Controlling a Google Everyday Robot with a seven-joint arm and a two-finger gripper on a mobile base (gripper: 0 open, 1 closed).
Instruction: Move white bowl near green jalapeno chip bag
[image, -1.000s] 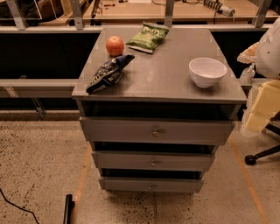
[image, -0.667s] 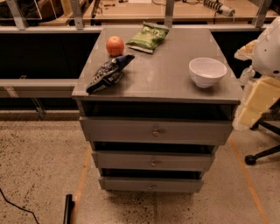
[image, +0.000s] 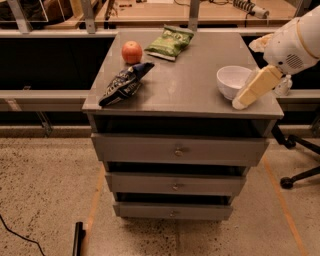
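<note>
The white bowl (image: 231, 80) sits upright on the right side of the grey cabinet top (image: 190, 75), near its front edge. The green jalapeno chip bag (image: 170, 42) lies flat at the back middle of the top, well to the left of and behind the bowl. My gripper (image: 241, 102) reaches in from the right on the white arm (image: 292, 42). Its cream tip is well above the cabinet top, in front of the bowl's right side in the view, and covers part of the rim. I cannot tell whether it touches the bowl.
A red apple (image: 132, 51) and a dark blue-black snack bag (image: 125, 84) lie on the left half of the top. The cabinet has three drawers (image: 177, 149). A chair base (image: 299, 176) stands on the floor at the right, a black object (image: 78, 239) at lower left.
My arm has swung in from the right edge of the view, and the gripper is now at the bowl's right side in the view. The bowl and other objects have not moved on the top.
</note>
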